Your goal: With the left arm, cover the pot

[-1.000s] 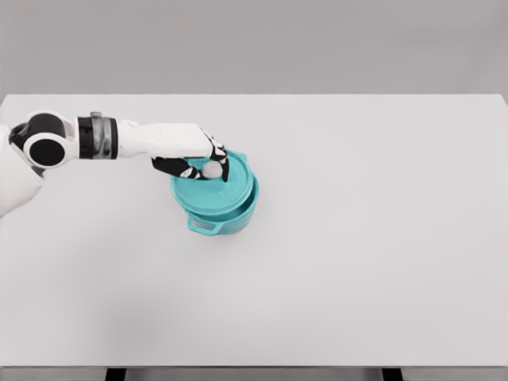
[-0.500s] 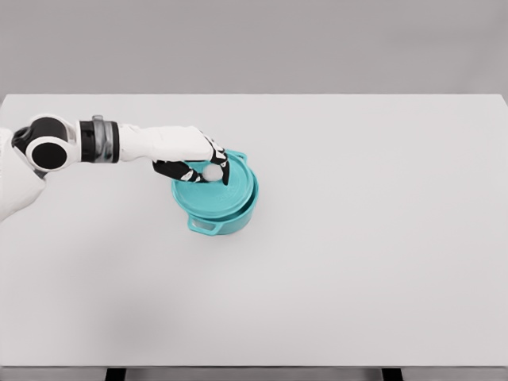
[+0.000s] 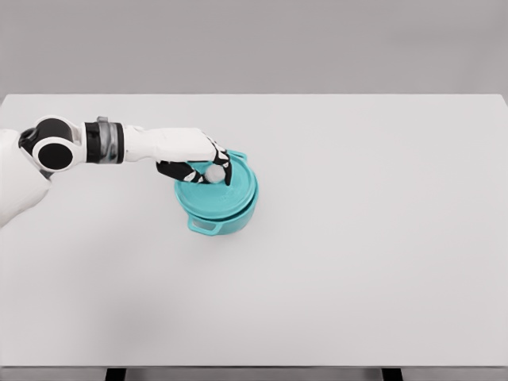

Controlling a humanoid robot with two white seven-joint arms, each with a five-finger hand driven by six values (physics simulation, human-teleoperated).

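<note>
A teal pot [image 3: 222, 221] with a loop handle at its front left stands on the white table [image 3: 357, 238], left of the middle. A teal lid [image 3: 226, 194] with a white knob [image 3: 214, 172] lies on top of the pot, nearly level. My left hand [image 3: 208, 168] reaches in from the left and its fingers curl around the knob. The right arm is out of view.
Nothing else stands on the table. Its far edge runs along the top and its front edge along the bottom of the head view.
The lid has come down and shifted slightly right, from tilted above the rim to seated on the pot. My left hand still grips the knob.
</note>
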